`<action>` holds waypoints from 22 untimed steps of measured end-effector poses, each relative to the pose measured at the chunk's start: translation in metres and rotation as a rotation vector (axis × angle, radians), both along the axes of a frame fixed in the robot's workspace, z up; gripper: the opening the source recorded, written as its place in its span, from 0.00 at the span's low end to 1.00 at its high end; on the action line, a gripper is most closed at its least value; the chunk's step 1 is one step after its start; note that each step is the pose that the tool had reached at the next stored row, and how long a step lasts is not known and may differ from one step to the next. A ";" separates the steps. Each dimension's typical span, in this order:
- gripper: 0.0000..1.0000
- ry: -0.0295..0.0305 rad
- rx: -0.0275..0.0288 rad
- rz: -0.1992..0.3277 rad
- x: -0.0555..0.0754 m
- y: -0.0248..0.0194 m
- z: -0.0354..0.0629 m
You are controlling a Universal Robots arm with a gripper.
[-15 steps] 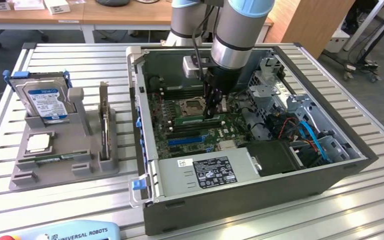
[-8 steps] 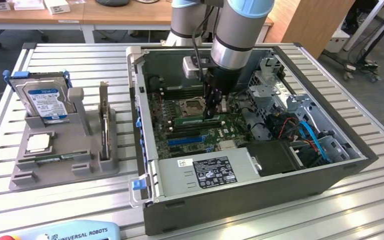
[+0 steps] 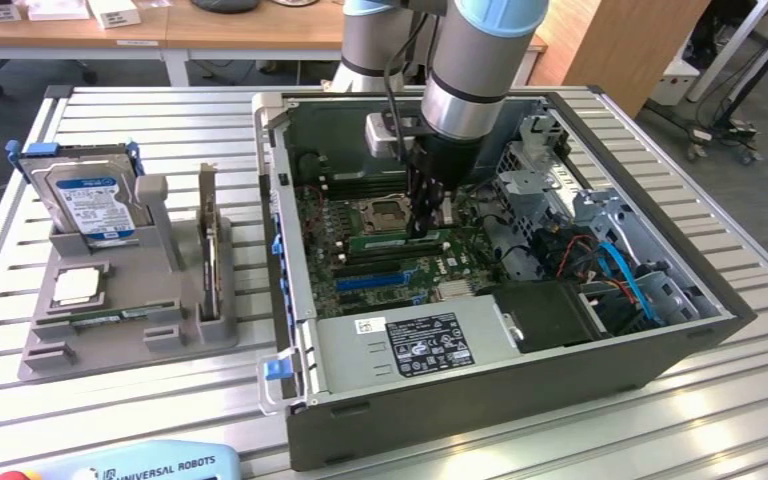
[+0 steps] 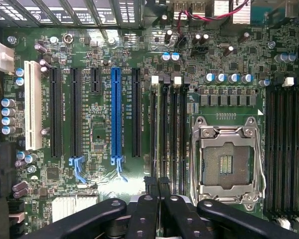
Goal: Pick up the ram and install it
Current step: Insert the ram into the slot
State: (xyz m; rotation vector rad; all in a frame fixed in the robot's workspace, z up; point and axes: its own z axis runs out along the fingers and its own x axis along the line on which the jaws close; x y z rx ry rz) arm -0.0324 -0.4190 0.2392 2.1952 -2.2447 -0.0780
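In the exterior view, an open computer case (image 3: 491, 400) lies on the slatted counter (image 3: 704, 420). The arm reaches down into it from the far side. The end effector (image 3: 424, 228) is low over the motherboard (image 3: 344, 200), just to the exterior view's right of the CPU socket (image 3: 381, 212). It is clenched on the ram (image 3: 381, 243), a green stick standing on edge along the memory slots just near of the socket. A labelled power supply (image 3: 404, 345) sits at the near side of the case. On the exterior view's left, well apart from the case, a grey holder (image 3: 117, 340) carries the blue-labelled hard drive (image 3: 88, 200) and an upright expansion card (image 3: 208, 235).

In the wrist view, the two dark fingers (image 4: 148, 209) stand almost together, in line with the bank of memory slots (image 4: 169, 134) between the socket and the long expansion slots. One of those expansion slots is blue (image 4: 115, 114) and one is white (image 4: 33, 109). Seen edge-on here, the stick cannot be told apart from the slots.
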 end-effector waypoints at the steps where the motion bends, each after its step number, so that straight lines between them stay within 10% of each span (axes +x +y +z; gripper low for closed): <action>1: 0.12 0.0000 0.0001 0.000 0.000 0.0000 -0.0001; 22: 0.12 -0.0001 0.0000 0.000 -0.001 0.0000 -0.0057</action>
